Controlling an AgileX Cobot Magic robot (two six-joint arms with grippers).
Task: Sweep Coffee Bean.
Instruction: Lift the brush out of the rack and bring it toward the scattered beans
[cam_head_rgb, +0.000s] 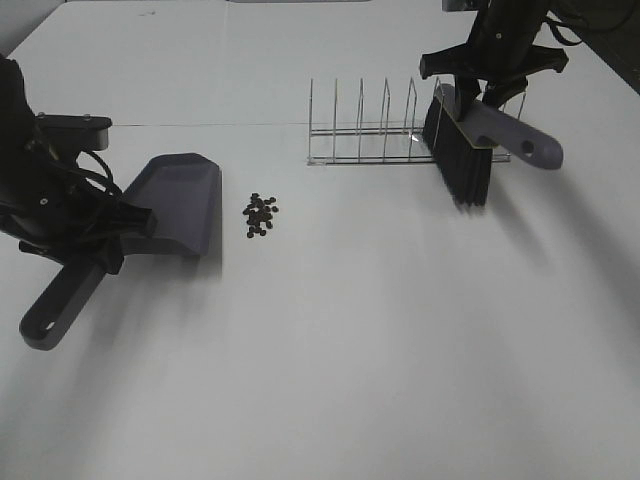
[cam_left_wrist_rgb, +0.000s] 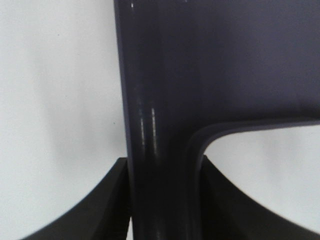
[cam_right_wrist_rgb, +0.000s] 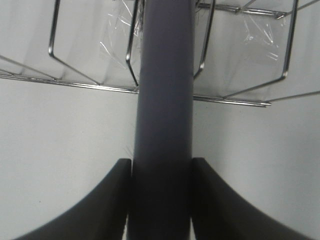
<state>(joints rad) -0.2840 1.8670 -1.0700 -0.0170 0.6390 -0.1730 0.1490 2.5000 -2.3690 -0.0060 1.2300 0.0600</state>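
Observation:
A small heap of dark coffee beans (cam_head_rgb: 261, 214) lies on the white table, just right of the grey-purple dustpan (cam_head_rgb: 182, 203). My left gripper (cam_head_rgb: 112, 230) is shut on the dustpan's handle (cam_left_wrist_rgb: 160, 165), its black fingers (cam_left_wrist_rgb: 102, 205) pressing both sides. The pan's mouth faces the beans. At the back right, my right gripper (cam_head_rgb: 478, 92) is shut on the brush's grey handle (cam_right_wrist_rgb: 165, 125). The brush (cam_head_rgb: 462, 160) hangs with its black bristles down, beside the wire rack, far right of the beans.
A wire dish rack (cam_head_rgb: 380, 130) stands on the table at the back, its right end next to the brush. In the right wrist view the rack's wires (cam_right_wrist_rgb: 90, 82) run behind the brush handle. The table's far edge lies behind the rack.

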